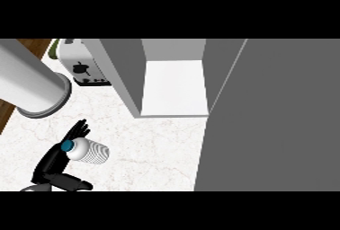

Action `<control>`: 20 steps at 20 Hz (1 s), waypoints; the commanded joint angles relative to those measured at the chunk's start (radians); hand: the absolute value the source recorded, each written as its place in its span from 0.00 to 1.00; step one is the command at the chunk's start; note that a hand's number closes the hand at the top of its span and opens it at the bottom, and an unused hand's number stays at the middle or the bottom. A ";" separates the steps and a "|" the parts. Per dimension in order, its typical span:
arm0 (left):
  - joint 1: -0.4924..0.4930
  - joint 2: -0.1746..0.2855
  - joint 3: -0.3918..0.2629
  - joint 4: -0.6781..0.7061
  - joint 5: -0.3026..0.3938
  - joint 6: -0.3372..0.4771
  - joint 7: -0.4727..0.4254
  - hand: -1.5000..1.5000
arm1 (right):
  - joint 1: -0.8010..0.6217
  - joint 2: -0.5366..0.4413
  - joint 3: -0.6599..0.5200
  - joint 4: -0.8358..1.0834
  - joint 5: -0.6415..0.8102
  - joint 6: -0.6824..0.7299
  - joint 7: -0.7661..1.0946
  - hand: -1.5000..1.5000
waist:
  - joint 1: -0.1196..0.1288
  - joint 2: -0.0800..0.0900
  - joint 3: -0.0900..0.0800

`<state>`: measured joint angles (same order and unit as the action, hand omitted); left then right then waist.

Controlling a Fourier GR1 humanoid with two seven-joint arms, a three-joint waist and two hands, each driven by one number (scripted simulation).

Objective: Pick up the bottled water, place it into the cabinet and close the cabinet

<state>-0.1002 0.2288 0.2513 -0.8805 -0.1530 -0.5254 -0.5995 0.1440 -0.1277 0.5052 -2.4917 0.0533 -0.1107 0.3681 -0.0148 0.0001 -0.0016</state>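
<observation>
tabletop (153,148): white marble look with faint grey veining, smooth, slight sheen.
bottled water (93,152): pale ribbed plastic, lightly glossy; its cap (66,145) is smooth blue-green plastic.
left hand (56,159): matt black, like hard plastic or rubber.
cabinet (266,112): flat grey panels, matt, no grain; the inside is plain white and smooth.
toaster (83,63): smooth off-white casing, satin, with black trim.
cylinder (26,85): pale grey, smooth, soft sheen; metal or plastic cannot be told.
floor strip (30,45): brown wood grain.

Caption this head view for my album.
Black left hand beside a blue-capped white ribbed water bottle; open grey cabinet beyond.
</observation>
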 commanded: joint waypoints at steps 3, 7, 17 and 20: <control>-0.157 0.086 0.033 0.248 -0.008 -0.035 -0.145 0.00 | -0.046 0.010 0.025 -0.046 0.099 -0.031 0.046 0.00 | -0.001 0.002 -0.001; -0.163 0.013 0.003 0.319 -0.029 0.040 -0.214 0.00 | 0.053 -0.058 -0.008 -0.100 0.065 -0.009 -0.011 0.00 | -0.007 0.001 0.000; -0.254 -0.017 0.004 0.471 -0.010 0.050 -0.357 1.00 | 0.023 -0.071 0.003 -0.065 0.045 -0.022 -0.002 0.00 | -0.006 0.003 -0.001; -0.275 0.017 -0.012 0.494 -0.011 -0.006 -0.333 1.00 | 0.036 -0.081 0.022 -0.099 0.048 -0.026 0.013 0.00 | -0.006 0.002 -0.001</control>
<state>-0.3522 0.2327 0.2513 -0.4310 -0.1638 -0.4153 -0.8462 0.1588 -0.1809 0.5207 -2.4835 0.0552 -0.1426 0.3272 -0.0196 0.0016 -0.0020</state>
